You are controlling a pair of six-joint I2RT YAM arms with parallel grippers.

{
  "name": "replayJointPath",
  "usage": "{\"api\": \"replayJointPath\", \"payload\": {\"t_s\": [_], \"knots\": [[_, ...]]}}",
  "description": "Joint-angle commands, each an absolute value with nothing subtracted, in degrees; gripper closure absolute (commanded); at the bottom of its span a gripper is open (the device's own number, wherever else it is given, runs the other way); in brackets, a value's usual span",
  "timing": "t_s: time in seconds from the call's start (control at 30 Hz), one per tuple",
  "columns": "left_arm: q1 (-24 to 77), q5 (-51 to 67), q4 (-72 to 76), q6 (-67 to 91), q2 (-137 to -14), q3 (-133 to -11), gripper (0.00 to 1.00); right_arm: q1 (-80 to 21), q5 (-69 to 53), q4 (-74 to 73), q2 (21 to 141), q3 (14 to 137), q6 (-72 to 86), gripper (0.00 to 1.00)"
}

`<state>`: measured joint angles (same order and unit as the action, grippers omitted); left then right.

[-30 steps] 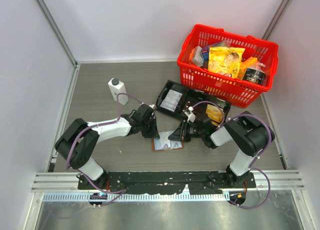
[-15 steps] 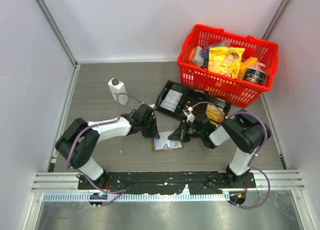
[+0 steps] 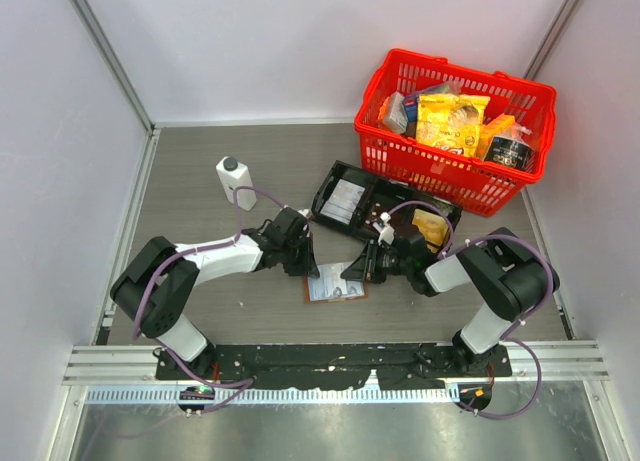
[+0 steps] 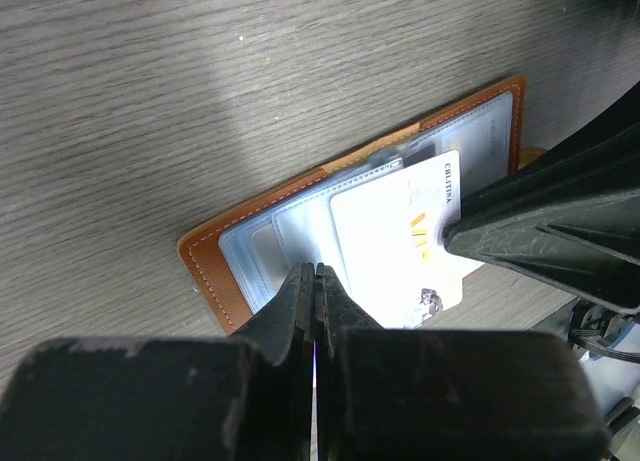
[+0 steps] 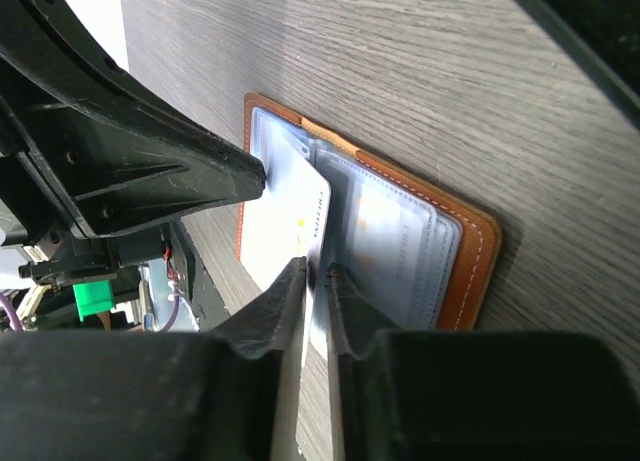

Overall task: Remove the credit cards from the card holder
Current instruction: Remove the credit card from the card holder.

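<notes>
The brown card holder (image 3: 335, 288) lies open on the table between my two grippers. Its clear pockets (image 5: 395, 236) face up. A white credit card (image 4: 395, 241) sticks partway out of a pocket. My left gripper (image 3: 301, 258) is shut, and its tips (image 4: 315, 271) are down on the holder's left half. My right gripper (image 3: 357, 269) reaches in from the right. Its jaws (image 5: 318, 276) stand a narrow gap apart, with the card's (image 5: 285, 216) edge between them.
A black three-compartment tray (image 3: 350, 196) sits just behind the holder. A red basket (image 3: 455, 171) full of packets stands at the back right. A small white bottle (image 3: 233, 179) stands to the left. Grey walls close in both sides.
The right arm's elbow has swung a little to the right, while its gripper stays at the card holder. The left arm and the holder have not moved.
</notes>
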<state>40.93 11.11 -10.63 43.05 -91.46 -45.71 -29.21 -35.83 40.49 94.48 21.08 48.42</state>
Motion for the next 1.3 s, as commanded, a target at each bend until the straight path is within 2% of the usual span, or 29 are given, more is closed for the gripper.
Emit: {"api": "replayJointPath", "payload": {"t_s": [0.0,0.1,0.27,0.37,0.47,0.5,0.67,0.73,0.93,1.07,1.2,1.27], "knots": [[41.0,8.2,-15.7,41.2,-93.9,-43.2,1.0,-29.4,-34.9,40.3,94.7,22.1,47.6,0.75],[41.0,8.3,-15.5,41.3,-94.0,-43.1,1.0,-30.1,-34.5,41.0,96.1,22.4,47.9,0.69],[41.0,8.4,-15.1,41.5,-94.0,-43.0,1.0,-31.1,-34.3,44.1,97.9,22.6,49.5,0.71],[41.0,8.5,-15.0,41.6,-94.0,-43.0,1.0,-31.1,-34.0,44.1,98.1,22.5,49.3,0.87],[41.0,8.4,-14.7,41.7,-93.7,-42.6,1.0,-30.7,-32.9,40.3,95.1,22.4,47.3,0.96],[41.0,8.4,-14.4,41.7,-93.4,-42.4,1.0,-30.2,-32.1,37.6,94.2,22.5,45.8,0.99],[41.0,8.3,-13.4,42.0,-92.0,-41.5,1.0,-27.6,-29.3,23.8,85.3,24.3,39.3,0.99],[41.1,8.4,-12.9,41.9,-91.2,-41.1,1.0,-27.2,-26.6,12.5,81.8,26.7,34.7,0.99],[41.0,7.8,-11.3,41.0,-83.7,-40.6,0.99,-27.2,-21.7,-8.9,73.0,37.8,26.6,0.99],[41.0,5.4,-13.1,36.0,-75.9,-42.8,0.83,-27.4,-21.5,-18.0,69.1,45.3,23.0,0.99],[40.9,2.9,-17.5,26.4,-68.1,-48.1,0.59,-29.0,-20.7,-25.6,66.6,53.1,18.1,0.99],[40.9,2.8,-20.7,20.2,-65.1,-51.5,0.52,-30.0,-20.7,-28.7,66.2,57.0,15.9,0.99]]}}
